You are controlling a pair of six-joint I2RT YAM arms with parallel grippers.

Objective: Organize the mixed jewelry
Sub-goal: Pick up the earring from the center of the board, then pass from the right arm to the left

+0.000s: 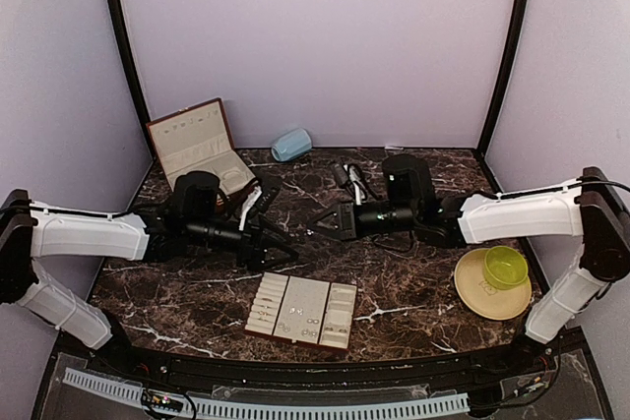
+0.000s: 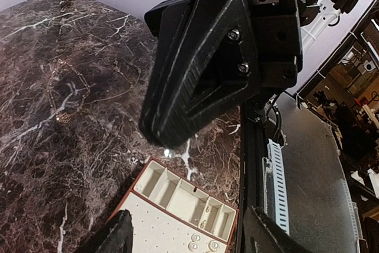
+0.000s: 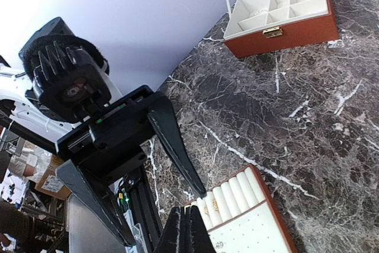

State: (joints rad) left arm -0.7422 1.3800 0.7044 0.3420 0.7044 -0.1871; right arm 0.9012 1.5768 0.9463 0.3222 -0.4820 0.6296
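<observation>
Nearest the arm bases, a cream-lined jewelry tray (image 1: 301, 310) lies flat on the dark marble table (image 1: 177, 297), and the small silvery rings and earrings (image 1: 307, 322) sit scattered across its middle and right sections; the left wrist view shows a few more tiny pieces (image 2: 203, 242) on its dotted panel beside a row of small open slots. Just beyond the tray, both arms reach inward at low height, forearms nearly level, so that their tips face each other above the table's middle. The left gripper (image 1: 283, 251) points right with its fingers spread apart and nothing between them. The right gripper (image 1: 317, 229) points left with its fingers pressed together, holding nothing visible; in the right wrist view its closed tips hang over the tray's ring rolls (image 3: 234, 197). To the right, near that arm's elbow, a green bowl (image 1: 504, 267) rests on a yellow plate (image 1: 479, 292). Farther back on the left, a red-brown jewelry box (image 1: 197, 150) stands open, and a light blue case (image 1: 290, 145) lies by the rear wall.
</observation>
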